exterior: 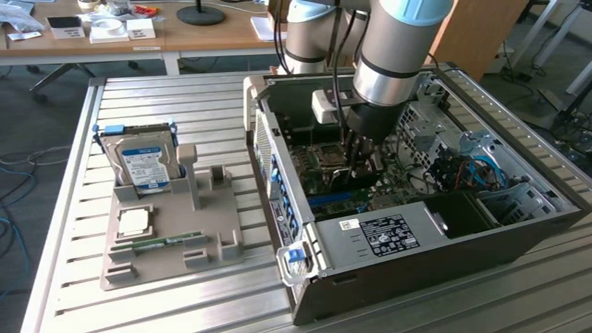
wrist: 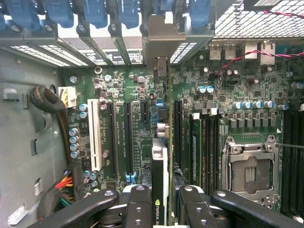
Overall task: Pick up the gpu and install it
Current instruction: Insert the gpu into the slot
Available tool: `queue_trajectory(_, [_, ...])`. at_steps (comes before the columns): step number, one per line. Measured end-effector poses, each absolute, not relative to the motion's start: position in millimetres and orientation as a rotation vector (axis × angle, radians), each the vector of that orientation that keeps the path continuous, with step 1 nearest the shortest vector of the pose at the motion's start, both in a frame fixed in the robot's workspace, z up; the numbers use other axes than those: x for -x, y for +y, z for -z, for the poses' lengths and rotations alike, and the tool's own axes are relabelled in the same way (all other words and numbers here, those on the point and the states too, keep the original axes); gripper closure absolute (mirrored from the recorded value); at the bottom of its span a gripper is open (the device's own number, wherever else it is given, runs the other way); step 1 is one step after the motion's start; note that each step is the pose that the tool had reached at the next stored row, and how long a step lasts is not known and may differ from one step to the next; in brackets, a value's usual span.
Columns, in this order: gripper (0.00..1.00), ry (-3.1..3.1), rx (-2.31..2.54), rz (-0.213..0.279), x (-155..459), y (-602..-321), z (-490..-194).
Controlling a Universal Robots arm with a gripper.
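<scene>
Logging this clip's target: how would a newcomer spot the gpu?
Find the open computer case on the slatted metal table, where the gripper reaches in. The gpu is the thin dark card held edge-on between its fingers, over the motherboard slots. Unlike the hard drive and green RAM stick outside on the grey holder, it is inside the case.

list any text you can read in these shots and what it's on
No text reads for certain.
hard drive label: print too small.
black label on the computer case: too small.
gpu held in the gripper: white letters on its edge, cut off.
motherboard white printing: blurred.
</scene>
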State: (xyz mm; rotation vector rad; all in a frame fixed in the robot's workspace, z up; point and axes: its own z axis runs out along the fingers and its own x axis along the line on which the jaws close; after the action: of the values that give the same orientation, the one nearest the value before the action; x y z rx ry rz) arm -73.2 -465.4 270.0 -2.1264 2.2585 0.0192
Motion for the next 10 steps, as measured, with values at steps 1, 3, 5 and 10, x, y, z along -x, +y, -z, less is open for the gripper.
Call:
queue_trajectory(1, [0.73,2.258,2.126,-0.019,73.8,-465.4,-269.9])
queue_trajectory(3, [0.73,2.258,2.126,-0.019,75.5,-465.5,-270.0])
queue_trajectory(5, [0.73,2.258,2.126,-0.019,76.8,-465.5,-269.9])
queue_trajectory(10, [0.73,2.258,2.126,-0.019,79.8,-465.5,-269.8])
